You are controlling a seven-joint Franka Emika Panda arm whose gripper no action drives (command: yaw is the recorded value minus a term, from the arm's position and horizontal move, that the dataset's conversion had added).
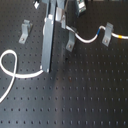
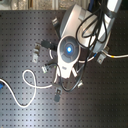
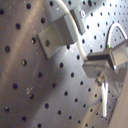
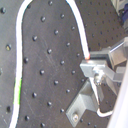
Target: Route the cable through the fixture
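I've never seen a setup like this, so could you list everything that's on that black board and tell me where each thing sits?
Board: one, black, with a grid of small holes, under everything.
Cable: one, white with short blue and yellow bands; it loops at the first exterior view's left and runs on to its right edge.
Clips: at least four in the first exterior view, grey metal, standing on the board in its upper half; the cable meets the one on the right.
Robot arm: one, white and grey with a glowing blue light, seen from above in the second exterior view.
Gripper: grey fingers reaching down to the cable.
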